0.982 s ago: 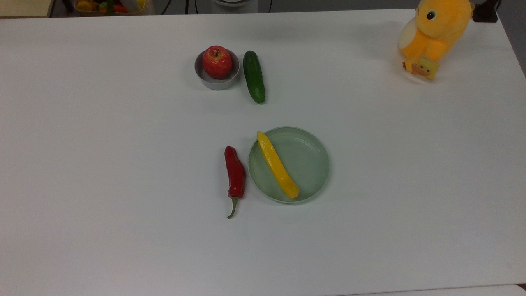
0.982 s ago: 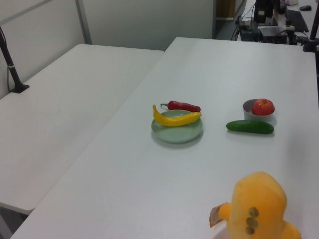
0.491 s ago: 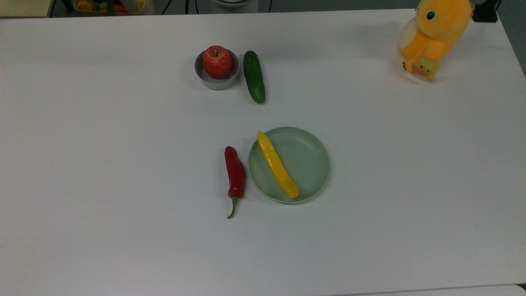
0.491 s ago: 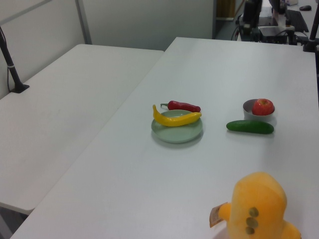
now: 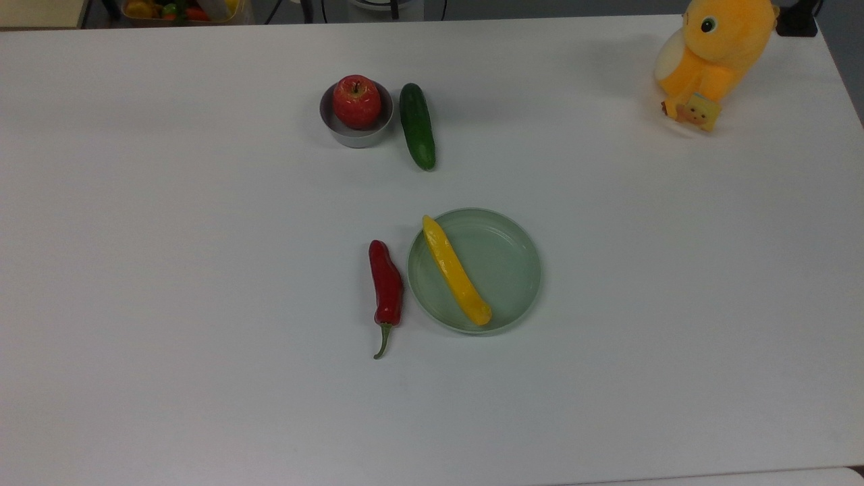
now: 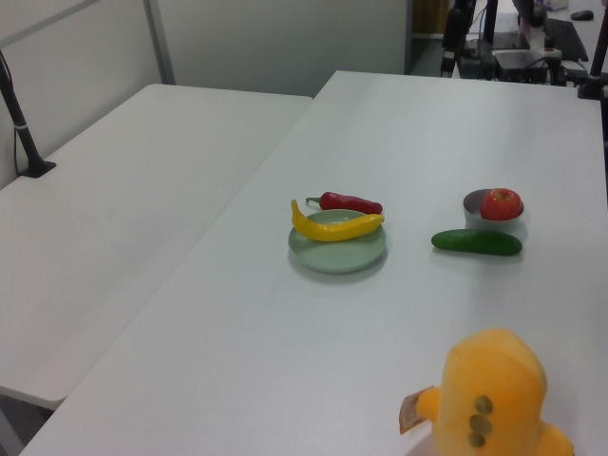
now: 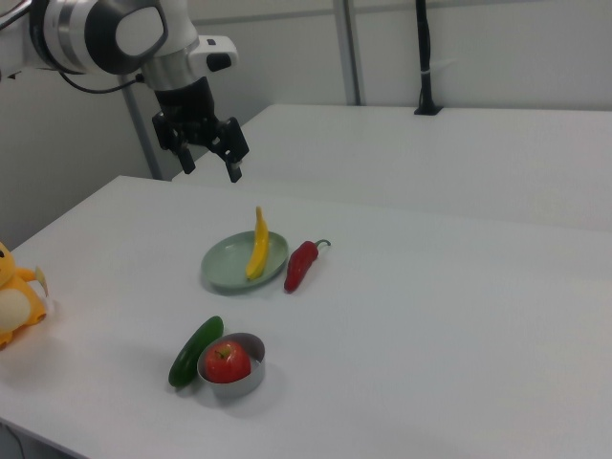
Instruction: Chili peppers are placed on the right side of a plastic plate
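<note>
The glossy dark-red chili [image 5: 386, 283] lies flat on the table, green stem toward the top view's bottom, just beside the pale green plate [image 5: 509, 270], at the top view's left.

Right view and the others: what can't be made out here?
- Arm base: cut off by the right view's left edge; the gripper hangs open.
- Plush toy: bottom cut off by the left view's lower edge.
- Bin contents: cropped by the top view's upper edge.
- Bowl interior: hidden by the apple.
</note>
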Tool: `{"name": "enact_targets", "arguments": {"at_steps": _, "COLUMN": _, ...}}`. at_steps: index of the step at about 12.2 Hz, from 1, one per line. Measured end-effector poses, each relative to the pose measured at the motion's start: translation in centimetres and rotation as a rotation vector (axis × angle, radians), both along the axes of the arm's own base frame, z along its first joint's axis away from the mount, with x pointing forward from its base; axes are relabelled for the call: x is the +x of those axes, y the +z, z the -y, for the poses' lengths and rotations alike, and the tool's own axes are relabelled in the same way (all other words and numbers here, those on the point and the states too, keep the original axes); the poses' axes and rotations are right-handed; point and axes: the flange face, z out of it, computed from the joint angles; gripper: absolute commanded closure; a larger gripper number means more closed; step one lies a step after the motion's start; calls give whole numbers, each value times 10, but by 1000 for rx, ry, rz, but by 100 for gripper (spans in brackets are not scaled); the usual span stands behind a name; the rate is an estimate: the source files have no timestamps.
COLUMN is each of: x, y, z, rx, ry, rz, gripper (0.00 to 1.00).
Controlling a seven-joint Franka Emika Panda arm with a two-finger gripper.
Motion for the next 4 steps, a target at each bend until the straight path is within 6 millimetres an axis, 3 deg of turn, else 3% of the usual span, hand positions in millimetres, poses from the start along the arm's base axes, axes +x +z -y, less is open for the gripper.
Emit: {"name": "enact_targets", "arguments": {"at_steps": 4, "x": 0, "y": 2, "z": 3, "rx": 0, "ry": 0, "rz": 4, "gripper": 0}}
